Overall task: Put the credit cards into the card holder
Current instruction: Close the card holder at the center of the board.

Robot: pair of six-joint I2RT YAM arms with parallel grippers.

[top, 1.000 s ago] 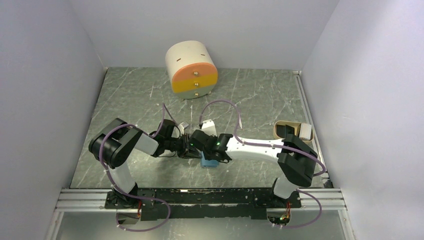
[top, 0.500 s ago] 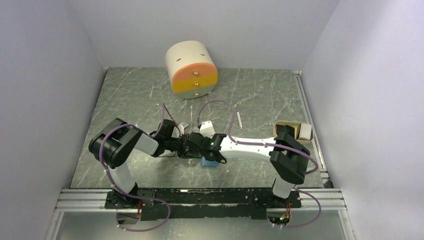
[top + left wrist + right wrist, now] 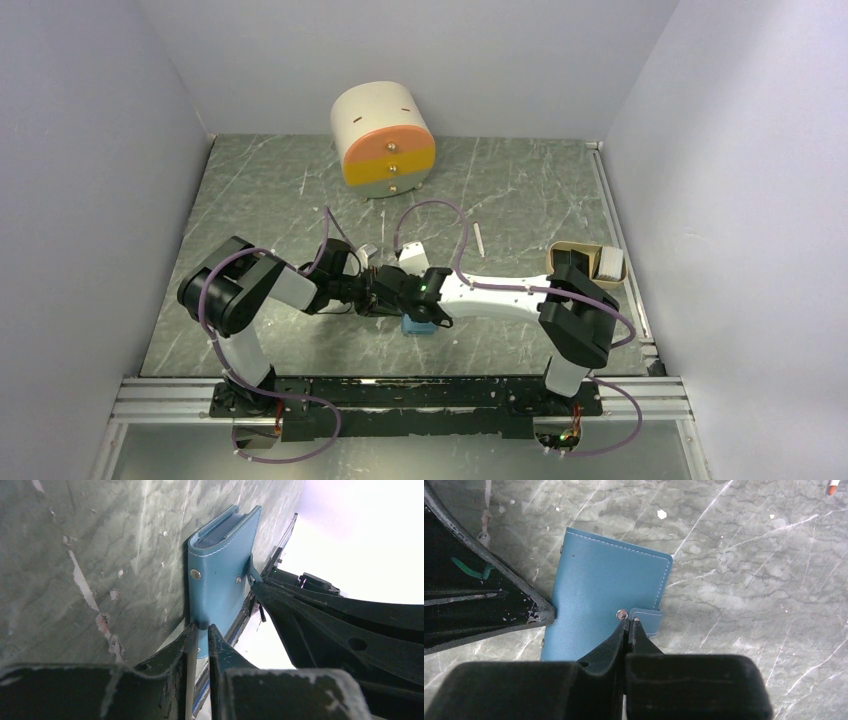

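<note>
Near the front middle of the grey-green marbled desk, the teal-blue stitched faux-leather folding card holder lies folded between both arms. Left jaws are clamped on one cover edge. Right jaws are pressed together at the small snap tab; whether the tab is pinched cannot be told. Expect a light, pliable item that slides readily on the smooth surface: anchor a cover edge and pull at the tab.

Probably a robotics lab cell: plain pale walls box in a marbled table; left arm and right arm bolted to an aluminium rail at its near edge.
</note>
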